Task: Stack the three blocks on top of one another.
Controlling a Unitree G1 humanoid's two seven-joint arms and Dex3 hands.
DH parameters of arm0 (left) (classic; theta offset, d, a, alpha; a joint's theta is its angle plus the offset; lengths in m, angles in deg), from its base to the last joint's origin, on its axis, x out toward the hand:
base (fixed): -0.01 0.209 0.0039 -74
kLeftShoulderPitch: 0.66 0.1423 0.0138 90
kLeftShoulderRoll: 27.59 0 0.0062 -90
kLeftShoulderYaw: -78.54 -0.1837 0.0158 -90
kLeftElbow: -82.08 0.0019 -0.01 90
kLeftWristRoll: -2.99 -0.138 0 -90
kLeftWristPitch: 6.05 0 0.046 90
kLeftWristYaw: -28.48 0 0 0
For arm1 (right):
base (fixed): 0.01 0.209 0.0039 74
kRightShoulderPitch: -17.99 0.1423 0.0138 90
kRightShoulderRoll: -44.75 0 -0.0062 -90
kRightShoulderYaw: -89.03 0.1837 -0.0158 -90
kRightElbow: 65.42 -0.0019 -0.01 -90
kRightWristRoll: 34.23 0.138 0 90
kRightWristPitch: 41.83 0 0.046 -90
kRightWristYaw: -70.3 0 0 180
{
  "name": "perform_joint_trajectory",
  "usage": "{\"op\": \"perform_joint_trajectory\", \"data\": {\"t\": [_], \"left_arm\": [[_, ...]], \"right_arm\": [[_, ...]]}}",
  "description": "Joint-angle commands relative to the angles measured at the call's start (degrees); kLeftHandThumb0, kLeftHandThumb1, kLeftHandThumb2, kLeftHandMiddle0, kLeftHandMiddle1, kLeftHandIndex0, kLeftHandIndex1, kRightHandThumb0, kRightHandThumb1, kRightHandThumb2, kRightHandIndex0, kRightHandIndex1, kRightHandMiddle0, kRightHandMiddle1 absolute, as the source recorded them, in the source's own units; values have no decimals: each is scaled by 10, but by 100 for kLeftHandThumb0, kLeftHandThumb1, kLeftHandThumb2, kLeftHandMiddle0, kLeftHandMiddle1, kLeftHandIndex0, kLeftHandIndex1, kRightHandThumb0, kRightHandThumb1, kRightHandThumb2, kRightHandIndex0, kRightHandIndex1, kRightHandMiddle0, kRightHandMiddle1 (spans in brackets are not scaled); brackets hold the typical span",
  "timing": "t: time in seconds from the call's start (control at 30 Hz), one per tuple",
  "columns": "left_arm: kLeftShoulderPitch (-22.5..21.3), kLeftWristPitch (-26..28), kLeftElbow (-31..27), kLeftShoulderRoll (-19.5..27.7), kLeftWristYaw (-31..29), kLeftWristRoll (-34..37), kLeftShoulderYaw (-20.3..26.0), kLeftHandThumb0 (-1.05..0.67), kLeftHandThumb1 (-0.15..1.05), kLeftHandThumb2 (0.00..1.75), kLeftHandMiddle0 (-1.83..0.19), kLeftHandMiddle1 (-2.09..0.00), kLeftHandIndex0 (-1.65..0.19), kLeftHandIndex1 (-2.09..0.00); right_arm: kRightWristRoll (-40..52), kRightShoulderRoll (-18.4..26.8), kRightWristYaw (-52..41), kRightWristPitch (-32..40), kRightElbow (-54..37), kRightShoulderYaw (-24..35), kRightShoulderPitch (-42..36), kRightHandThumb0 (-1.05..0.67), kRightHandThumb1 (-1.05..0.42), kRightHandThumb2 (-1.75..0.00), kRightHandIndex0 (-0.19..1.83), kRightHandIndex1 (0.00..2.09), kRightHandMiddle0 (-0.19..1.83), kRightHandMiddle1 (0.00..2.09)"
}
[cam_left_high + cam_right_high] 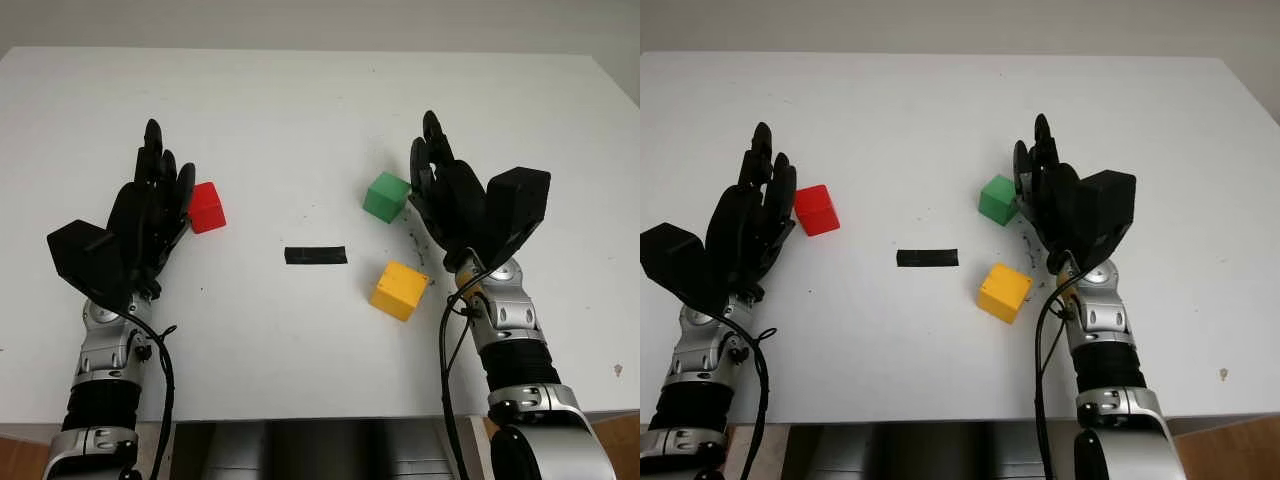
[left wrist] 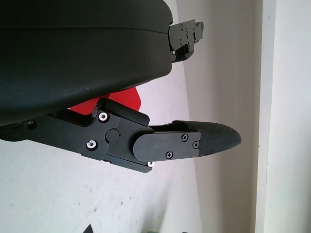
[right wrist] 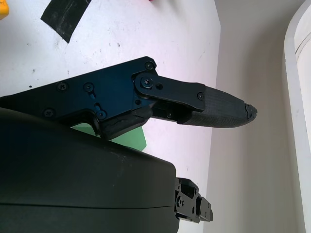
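White flat tabletop (image 1: 300, 110) w/ three small cubes, none stacked, all apart from each other.

Small red cube block (image 1: 207, 207) sits on the table's left side, just beside the left black three-finger hand (image 1: 150, 205). The hand is over the table at the left, fingers straight and pointing away from the robot, holding nothing, i.e. open. Whether the fingers touch the red block can't be told; they're right next to its left face. In the left wrist view the red block (image 2: 121, 99) peeks out from behind the hand's shell, one finger (image 2: 204, 141) extended past it.

Small green cube block (image 1: 386, 196) is right of centre, farther back. Right black three-finger hand (image 1: 440, 185) is just beside its right face, fingers also straight, nothing held, open. Contact can't be told. Right wrist view: a bit of green (image 3: 131, 138) visible under the finger base, finger (image 3: 218, 109) stretched out.

Small yellow cube block (image 1: 399, 290) lies nearer the robot than the green one, a little to its right, turned at an angle, near the right wrist but apart.

Short strip of black tape (image 1: 315, 255) is stuck flat on the table between red and yellow blocks, approx. mid-table.
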Motion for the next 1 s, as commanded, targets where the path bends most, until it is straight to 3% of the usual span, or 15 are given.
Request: {"op": "perform_joint_trajectory", "data": {"t": [0.0, 0.27, 0.47, 0.63, 0.87, 0.97], "left_arm": [[4, -2, -6, 3, -1, -1, 2, -75, 105, 46, 19, 0, 19, 0], [2, -1, -2, 2, -1, 2, 4, -74, 105, 43, 19, 0, 19, 0], [0, 4, -11, 27, -1, -17, 1, -75, 105, 43, 19, 0, 19, 0], [-11, 28, -37, 91, 35, -123, -28, -66, 105, 54, 18, -1, 19, -1], [-29, 95, -82, 161, 85, -258, -63, -74, 105, 24, 4, -7, 1, -9], [-41, 122, -95, 196, 63, -299, -83, -79, 105, 18, 6, -5, -4, -9]], "right_arm": [[3, 0, 0, -5, -7, 2, 1, -82, -105, -65, -19, 0, -19, 0], [1, 2, -3, -4, -7, 1, 2, -83, -105, -64, -19, 0, -19, 0], [-1, 6, -5, -8, -5, 2, 9, -79, -105, -70, -19, 0, -19, 0], [5, 8, 0, -9, -11, 11, 18, -79, -105, -68, -19, 0, -19, 0], [8, 13, 3, -17, -9, 20, 28, -80, -105, -66, -19, 0, -19, 0], [6, 14, 10, -18, -10, 22, 30, -81, -105, -65, -19, 0, -19, 0]]}}
